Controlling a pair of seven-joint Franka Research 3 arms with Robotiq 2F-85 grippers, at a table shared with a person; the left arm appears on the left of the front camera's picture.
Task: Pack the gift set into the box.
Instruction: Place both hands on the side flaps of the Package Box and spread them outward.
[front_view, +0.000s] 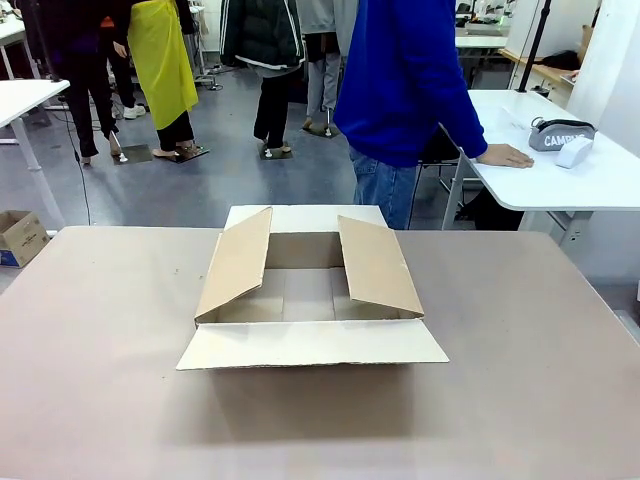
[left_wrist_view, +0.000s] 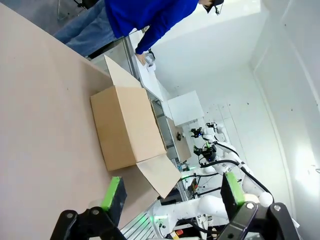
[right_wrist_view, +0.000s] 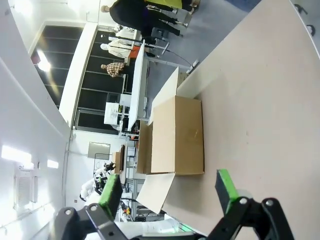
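The box (front_view: 310, 290) stands in the middle of the brown table, its four flaps spread and its inside bare. A person in a blue top (front_view: 405, 80) stands beyond it, one hand (front_view: 505, 155) resting on a white side table. By that hand lie the grey "CAMPUS" pouch (front_view: 560, 133) and a small white carton (front_view: 575, 152); the basket tray is out of view. My left gripper (left_wrist_view: 171, 192) is open, well short of the box (left_wrist_view: 127, 127). My right gripper (right_wrist_view: 168, 192) is open too, apart from the box (right_wrist_view: 177, 135).
The white side table (front_view: 600, 185) stands at the far right, off my table. A small brown carton with dark print (front_view: 20, 237) sits on the floor at the left. Several people stand farther back. Bare tabletop (front_view: 100, 380) lies all around the box.
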